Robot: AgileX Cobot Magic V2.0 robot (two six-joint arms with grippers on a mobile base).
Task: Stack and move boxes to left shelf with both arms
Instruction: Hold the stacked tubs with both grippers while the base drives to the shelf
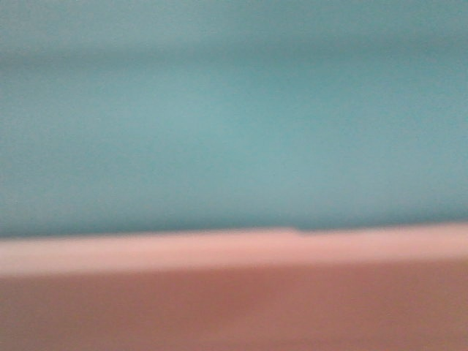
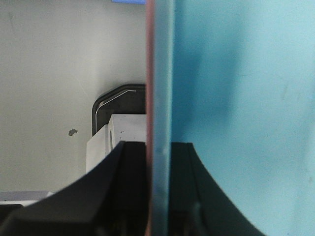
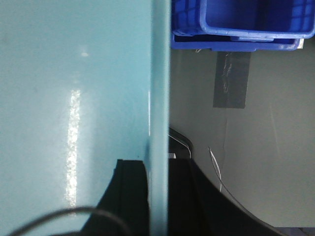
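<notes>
Blue box nested in pink box; left gripper, right gripper clamped on rims.

The light blue bin is smooth, glossy plastic; the pink bin smooth plastic; the black fingers matt.

Left pincer fingers straddling a thin wall; right pincer likewise.
</notes>
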